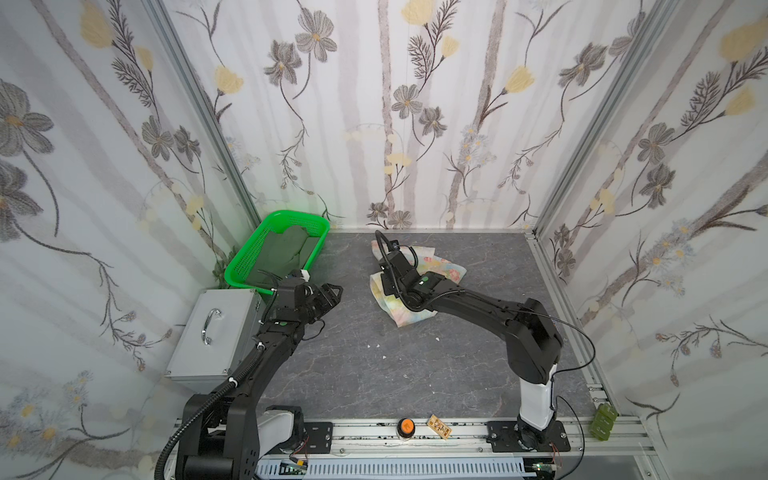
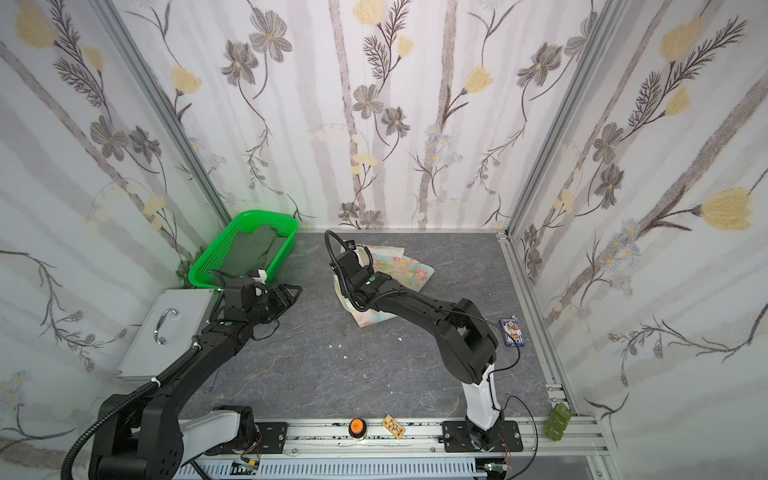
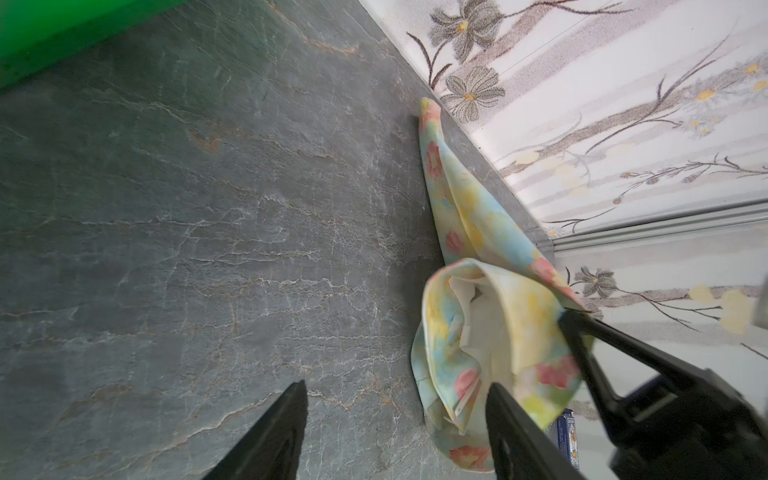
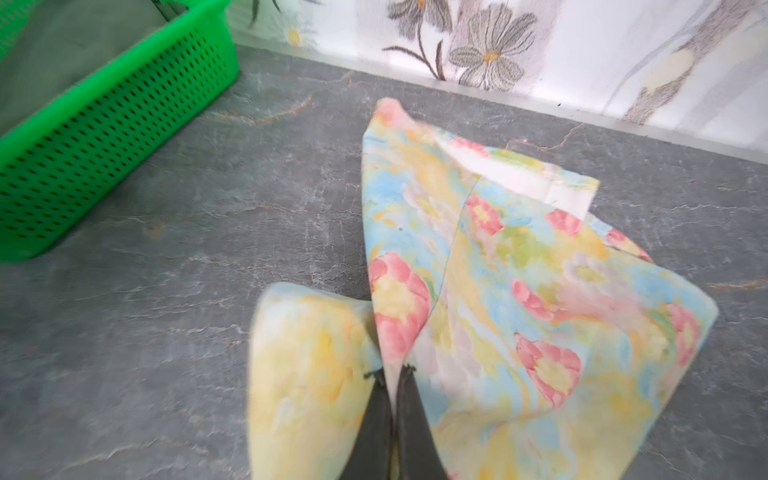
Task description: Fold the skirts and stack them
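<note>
Three floral walls (image 1: 374, 104), marbled table (image 1: 374, 374), right tool (image 4: 391, 374) pinching skirt (image 4: 519, 291), left tool (image 3: 397, 384) wide.

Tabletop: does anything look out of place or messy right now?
Yes. Small white scraps lie scattered near the middle of the grey stone-look tabletop, and the pastel floral cloth skirt is bunched, white lining showing, pinched by the shut jaws of the right gripper.

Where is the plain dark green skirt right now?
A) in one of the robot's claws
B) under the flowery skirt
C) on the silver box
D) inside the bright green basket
D: the olive skirt lies inside the green basket at the table's back left.
</note>
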Tool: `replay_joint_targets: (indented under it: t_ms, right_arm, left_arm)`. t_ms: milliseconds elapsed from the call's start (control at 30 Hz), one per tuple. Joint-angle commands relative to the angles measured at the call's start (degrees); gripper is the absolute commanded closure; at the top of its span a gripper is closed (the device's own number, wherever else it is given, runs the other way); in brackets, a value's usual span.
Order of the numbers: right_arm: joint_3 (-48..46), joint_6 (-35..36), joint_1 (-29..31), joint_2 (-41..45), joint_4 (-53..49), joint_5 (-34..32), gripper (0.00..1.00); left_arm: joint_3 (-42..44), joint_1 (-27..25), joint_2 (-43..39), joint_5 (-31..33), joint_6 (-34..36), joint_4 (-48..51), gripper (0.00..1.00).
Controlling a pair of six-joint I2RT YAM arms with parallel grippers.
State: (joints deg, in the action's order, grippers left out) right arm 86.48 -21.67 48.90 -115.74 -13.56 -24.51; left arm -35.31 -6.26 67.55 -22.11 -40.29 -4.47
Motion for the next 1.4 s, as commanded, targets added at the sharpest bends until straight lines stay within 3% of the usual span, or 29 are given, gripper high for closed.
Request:
replay_joint_targets:
  t_ms: [0,67,200,333,467,733,833,1000,1233,1367]
  right_arm:
    - [-7.2,0.2,-1.1,8.9,9.0,5.9,1.0]
    - [-13.0,-1.9,-3.3,15.3,10.8,8.3,1.0]
    - [-27.1,-6.3,-9.1,23.9,19.4,19.4,1.0]
    - [-40.4,-10.3,-12.8,32.9,27.9,21.6,1.0]
    - [-48.7,-13.9,-17.3,36.2,30.7,25.1,1.0]
    - [-50.2,-8.6,-18.8,37.9,29.6,29.0,1.0]
    - [-50.1,-6.4,-18.9,39.0,28.3,28.7,1.0]
    - [-50.4,-3.3,-18.9,40.8,26.9,28.9,1.0]
    - [-51.2,-1.9,-19.4,41.0,25.1,30.6,1.0]
    - [-53.8,-4.3,-23.0,40.3,26.9,34.6,1.0]
  left_arm:
    - [-0.4,-2.2,0.9,0.1,1.6,-2.1,0.29]
    - [-1.1,-5.1,2.6,1.0,1.8,-2.2,0.29]
    - [-1.9,-10.5,6.9,3.1,-0.1,-4.5,0.26]
    - [-1.2,-14.0,11.7,0.4,-4.2,-12.8,0.25]
    - [-5.2,-16.8,17.4,1.6,-3.3,-13.7,0.24]
    - [-16.1,-19.3,27.7,2.0,2.4,-13.7,0.15]
    - [-20.6,-19.0,31.7,1.8,5.0,-9.3,0.13]
    - [-25.3,-18.1,36.9,0.3,7.2,-6.9,0.01]
    - [-24.7,-13.1,38.6,0.1,7.8,-6.6,0.02]
    - [-26.2,-13.9,40.3,-2.7,8.4,-6.7,0.04]
